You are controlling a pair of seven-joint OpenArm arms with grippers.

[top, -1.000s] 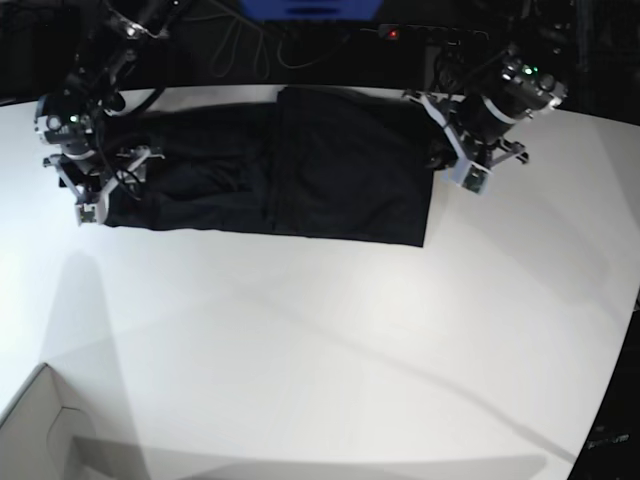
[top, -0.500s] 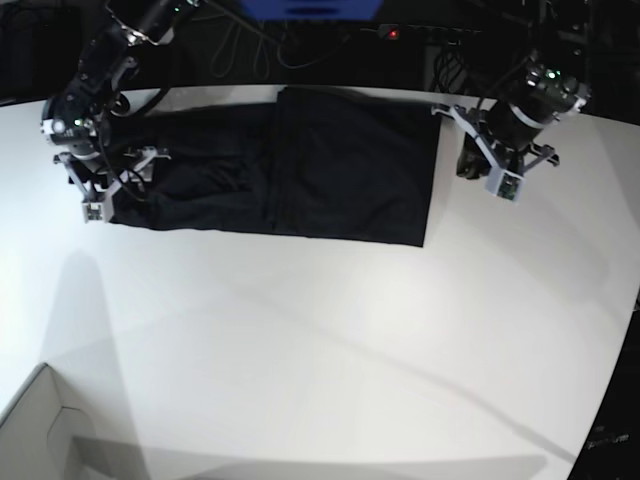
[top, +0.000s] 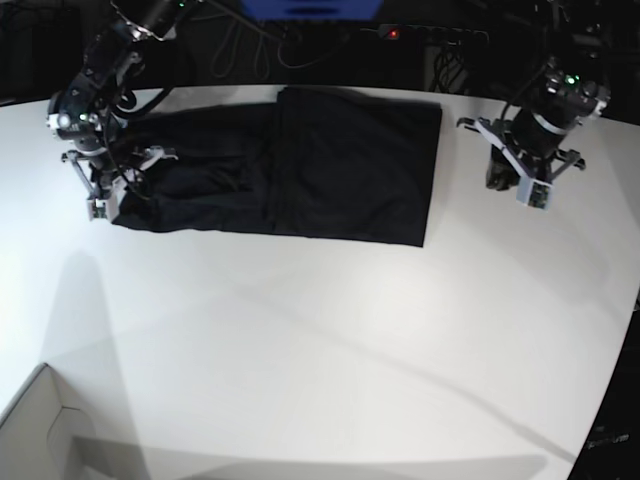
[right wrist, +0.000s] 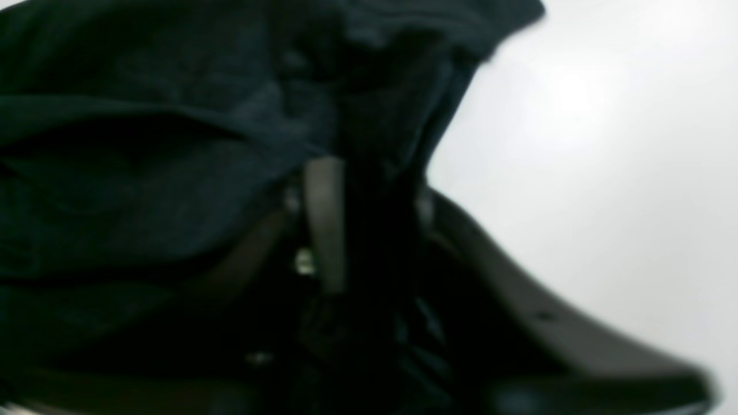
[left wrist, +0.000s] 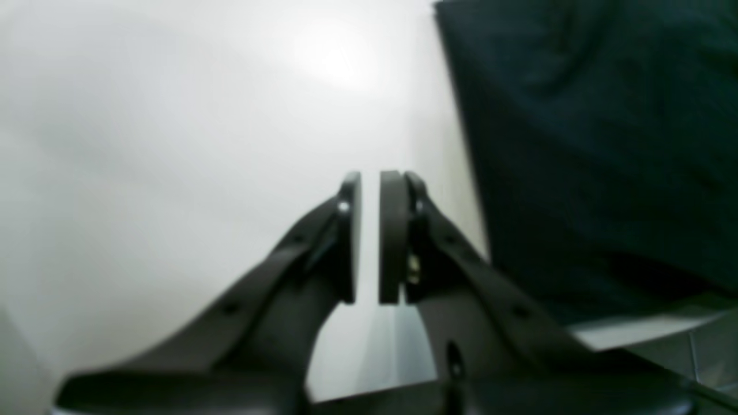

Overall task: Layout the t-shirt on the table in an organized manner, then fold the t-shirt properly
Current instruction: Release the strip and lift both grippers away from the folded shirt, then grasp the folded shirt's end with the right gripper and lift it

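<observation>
Folding is under way: we see the t-shirt [top: 300,165] lying along the table's [top: 330,340] far side. Our right gripper [right wrist: 369,225] pinches its left end; left gripper [left wrist: 369,236] hangs nearly closed, empty. Next, we judge, pull that end leftward along the table.

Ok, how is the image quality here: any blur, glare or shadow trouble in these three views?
Left wrist view: soft focus, a glare patch on the table, and the left claw blurred but readable. Right wrist view: heavily blurred, the right claw is lost in the dark t-shirt, with glare on the table. Base view: sharp, the table's edges bowed by the wide lens, long soft shadows crossing it, and the t-shirt nearly detail-free black.
</observation>
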